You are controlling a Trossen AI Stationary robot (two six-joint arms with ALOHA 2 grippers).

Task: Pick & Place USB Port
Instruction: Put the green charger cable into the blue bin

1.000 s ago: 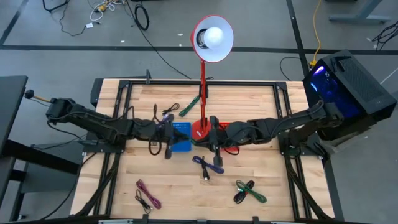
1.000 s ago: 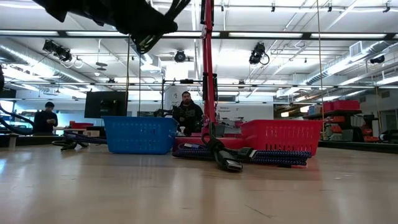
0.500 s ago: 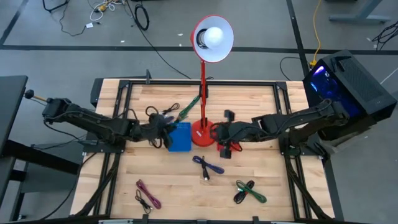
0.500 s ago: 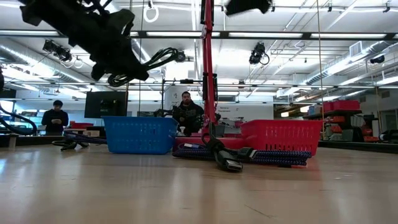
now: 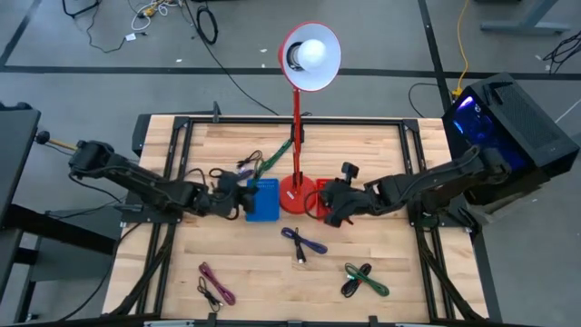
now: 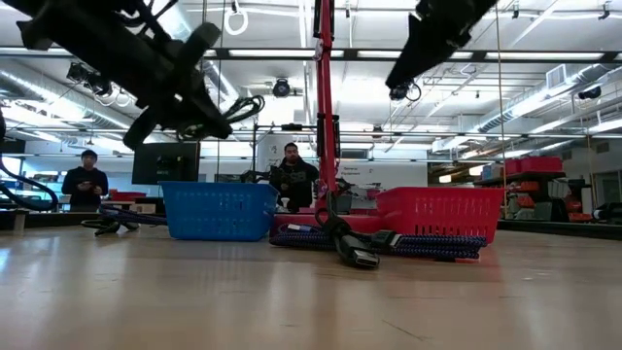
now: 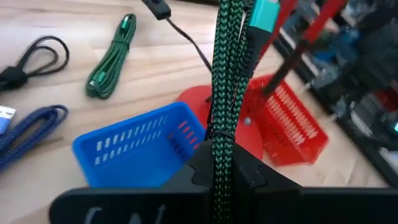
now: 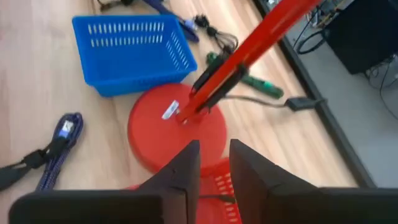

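1. Left claw is clamped on a bundled green-and-black braided cable with a teal plug end; the bundle stands up from between the fingers, and its top runs out of the left wrist view.
2. In the high view the left claw hangs just beside the blue slotted plastic basket, on its left. The held cable shows there as green strands by the claw.
3. Right claw stands with a narrow gap between its fingers and nothing in it. It hovers above the red slotted plastic basket, which the claw largely hides.
4. The red desk lamp with a round base stands on the wooden worktop between the two baskets.
5. Loose on the worktop: a purple-blue coiled cable, a green-and-black coiled cable and a pink-and-black cable pair near the front; a green bundled cable behind the blue basket.
6. Low view: both arms cut off at the top edge. Two people show in the room beyond, small.
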